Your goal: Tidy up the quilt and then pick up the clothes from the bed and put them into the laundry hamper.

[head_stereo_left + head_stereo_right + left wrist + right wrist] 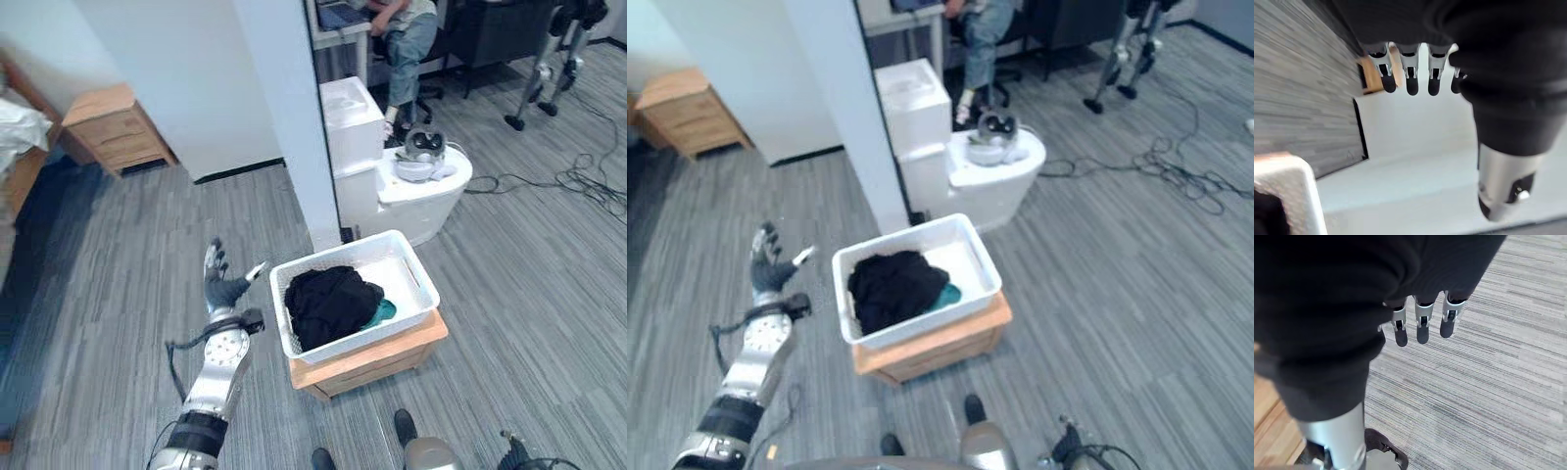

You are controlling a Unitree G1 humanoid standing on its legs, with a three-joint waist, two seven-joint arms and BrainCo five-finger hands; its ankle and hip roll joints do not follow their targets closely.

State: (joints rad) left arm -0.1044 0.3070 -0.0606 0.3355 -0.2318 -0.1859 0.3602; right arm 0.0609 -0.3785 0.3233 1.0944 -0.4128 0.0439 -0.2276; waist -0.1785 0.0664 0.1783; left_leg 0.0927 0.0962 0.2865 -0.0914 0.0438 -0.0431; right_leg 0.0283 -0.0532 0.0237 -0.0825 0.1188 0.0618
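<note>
In right wrist view, straight fingers [1421, 328]

Grey wood-grain plank floor [147, 255] underfoot. A low light-wood box stand [377, 357] sits on it, carrying the white perforated plastic laundry hamper [411, 269]. Just behind, a white toilet [392, 186] stands on the floor beside the white partition wall [289, 117]. Farther left, a light-wood nightstand [113, 127] rests against the wall. Black cables [588, 186] trail across the planks at right.

Teal garment [383, 311] mostly buried under black clothes [330, 302]; bed [14, 147] cut off by edge.
</note>
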